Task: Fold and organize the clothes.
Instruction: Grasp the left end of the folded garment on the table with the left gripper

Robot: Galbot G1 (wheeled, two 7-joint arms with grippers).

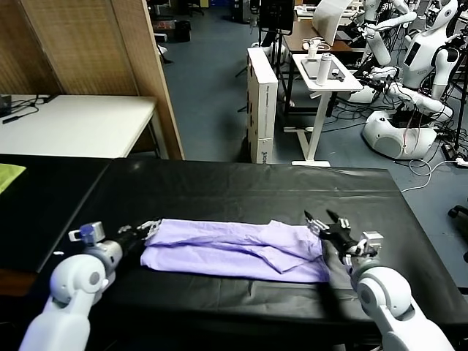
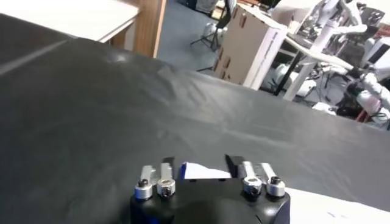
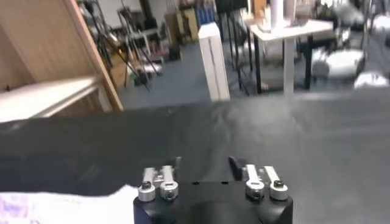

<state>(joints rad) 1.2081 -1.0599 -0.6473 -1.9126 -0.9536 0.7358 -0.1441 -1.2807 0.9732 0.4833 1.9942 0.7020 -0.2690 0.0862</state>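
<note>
Both arms reach in from the near edge of the table (image 1: pixel 219 190), which is draped in black cloth; the left gripper (image 1: pixel 150 229) sits at the left end of the T-shirt (image 1: pixel 234 250), jaws spread and released, its fingertips right at the fabric's edge but holding nothing; the right gripper (image 1: pixel 327 221) stands at the shirt's right end, jaws likewise spread apart and empty, well above the cloth; the T-shirt is light lavender, thin and wrinkly, folded into a long flat band lying crosswise near the table's front edge, roughly midway between its left and right edges; a diagonal fold runs across its right half, where a layer overlaps the one beneath; in the left wrist view a pale corner of the shirt shows between the open jaws of that gripper (image 2: pixel 204 167); in the right wrist view the open jaws of the right gripper (image 3: pixel 206 164) face bare black cloth, with lavender fabric (image 3: pixel 55 207) off to one side.
</note>
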